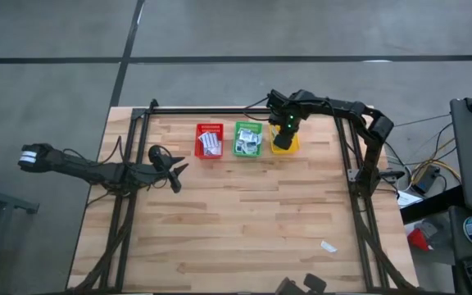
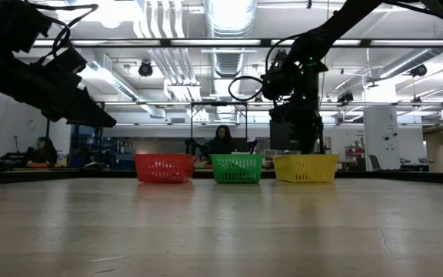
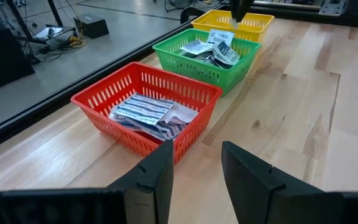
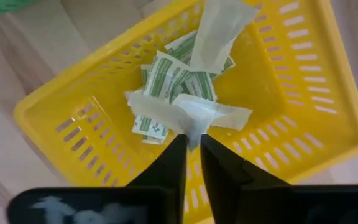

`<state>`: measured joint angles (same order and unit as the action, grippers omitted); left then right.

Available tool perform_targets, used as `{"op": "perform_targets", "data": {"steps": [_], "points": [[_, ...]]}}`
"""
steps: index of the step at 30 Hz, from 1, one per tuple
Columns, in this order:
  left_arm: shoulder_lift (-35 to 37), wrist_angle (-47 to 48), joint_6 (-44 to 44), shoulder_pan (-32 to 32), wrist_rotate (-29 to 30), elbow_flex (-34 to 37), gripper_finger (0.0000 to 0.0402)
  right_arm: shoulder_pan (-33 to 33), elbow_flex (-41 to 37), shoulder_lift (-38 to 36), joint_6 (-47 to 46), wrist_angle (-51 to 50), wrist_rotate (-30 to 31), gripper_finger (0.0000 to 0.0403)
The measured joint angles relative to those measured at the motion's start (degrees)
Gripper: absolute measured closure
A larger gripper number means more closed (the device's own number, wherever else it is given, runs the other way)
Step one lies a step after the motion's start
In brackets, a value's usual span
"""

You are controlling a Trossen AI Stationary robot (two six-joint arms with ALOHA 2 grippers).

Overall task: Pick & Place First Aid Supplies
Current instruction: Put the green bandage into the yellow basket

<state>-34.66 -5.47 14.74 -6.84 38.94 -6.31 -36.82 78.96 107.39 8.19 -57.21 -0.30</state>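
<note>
Pinching a pale strip packet [image 4: 194, 118] between nearly closed fingertips [image 4: 176, 163], the right gripper [image 4: 192, 144] hangs directly over the yellow basket [image 4: 303, 134]; the packet's upper edge sits between the jaws, though whether the grip is firm or just loosening cannot be told. Beneath it, inside the yellow basket, lie several green-and-white strip packets [image 4: 166, 84], loosely heaped near the middle. In the high view the right gripper [image 1: 283, 131] is at the far side of the table [image 1: 244, 229], above the rightmost of three baskets set side by side in a row. The green basket [image 3: 185, 53] in the middle holds small square white-blue packets [image 3: 215, 50]; the red basket [image 3: 104, 102] at the left end holds oblong white packets with blue stripes [image 3: 145, 112]. One white packet [image 1: 328, 246] lies alone on the table near the right front corner, well apart from the baskets. The left gripper [image 3: 194, 165] waits with fingers spread and nothing between them, above bare wood just to the left of the red basket. A person [image 2: 223, 142] sits in the room beyond the table.
</note>
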Motion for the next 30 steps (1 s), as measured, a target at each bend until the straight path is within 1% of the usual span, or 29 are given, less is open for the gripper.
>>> {"op": "perform_targets", "data": {"steps": [8, 11, 13, 16, 18, 22, 25, 30], "points": [[0.0, 0.0, 0.0, 0.0, 0.0, 0.0, 0.0268, 0.0, 0.0, 0.0, 1.1, 2.2, -0.2, 0.0268], [0.0, 0.0, 0.0, 0.0, 0.0, 0.0, 0.0268, 0.1, 0.2, -0.4, -0.2, -0.6, -0.2, 0.0244], [0.0, 0.0, 0.0, 0.0, 0.0, 0.0, 0.0268, 0.6, 0.2, -1.5, -1.7, -3.2, -0.2, 0.0236], [0.0, 0.1, 0.0, 0.0, 0.0, 0.0, 0.0268, 2.2, -0.3, -4.9, -1.8, -7.0, -0.2, 0.0233], [0.0, 0.4, 0.0, 0.0, 0.0, 0.0, 0.0268, 3.7, -1.0, -8.3, -1.5, -7.8, -0.9, 0.0235], [0.0, 0.5, 0.0, 0.0, -0.1, 0.0, 0.0268, 8.5, -4.2, -17.0, -0.8, -8.1, -4.6, 0.0246], [0.0, 0.5, 0.0, 0.0, -0.1, 0.0, 0.0268, 13.4, -8.3, -23.9, -1.4, -8.3, -7.7, 0.0254], [0.0, 0.5, 0.0, 0.0, -0.1, 0.0, 0.0268, 24.1, -16.2, -34.5, -9.5, -8.4, -8.0, 0.0264]]}}
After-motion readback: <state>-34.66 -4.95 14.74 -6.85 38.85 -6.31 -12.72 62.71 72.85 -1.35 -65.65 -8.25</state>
